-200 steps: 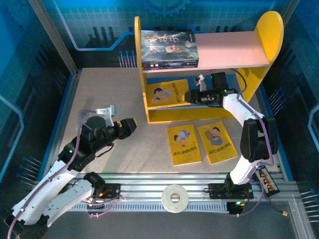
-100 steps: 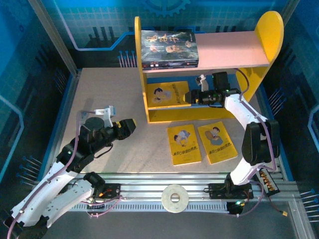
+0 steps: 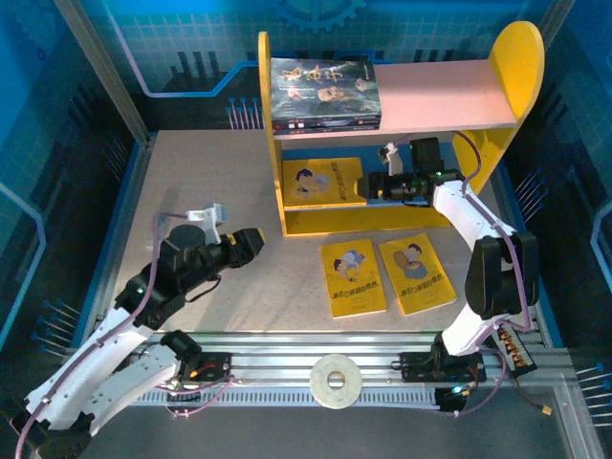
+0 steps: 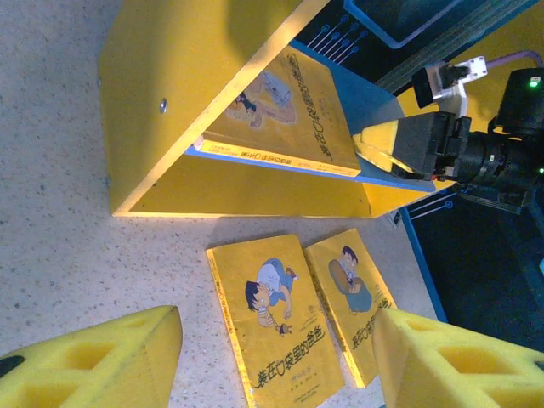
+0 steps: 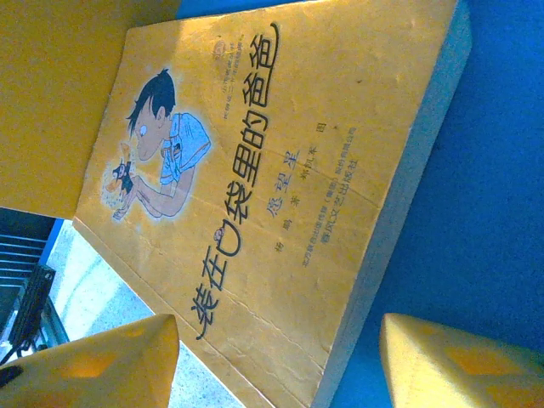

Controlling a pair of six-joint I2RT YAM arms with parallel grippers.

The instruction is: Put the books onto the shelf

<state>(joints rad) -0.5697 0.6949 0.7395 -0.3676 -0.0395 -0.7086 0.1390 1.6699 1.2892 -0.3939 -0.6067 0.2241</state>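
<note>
Yellow paperback [image 3: 320, 181] lies flat at the left end of the shelf's [image 3: 517, 57] blue lower board. Dark books [image 3: 323, 93] sit stacked at the pink upper board's left end. We judge the task partly done: two yellow books [image 3: 352, 277] lie on the worktop [image 3: 191, 182], toward its near edge. The right claw [image 3: 373, 182] stands apart beside the shelved paperback, gripping nothing; the left claw [image 3: 252, 243], also apart, is empty.

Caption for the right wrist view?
Open right gripper faces a yellow book lying flat on the shelf's blue lower board.
</note>
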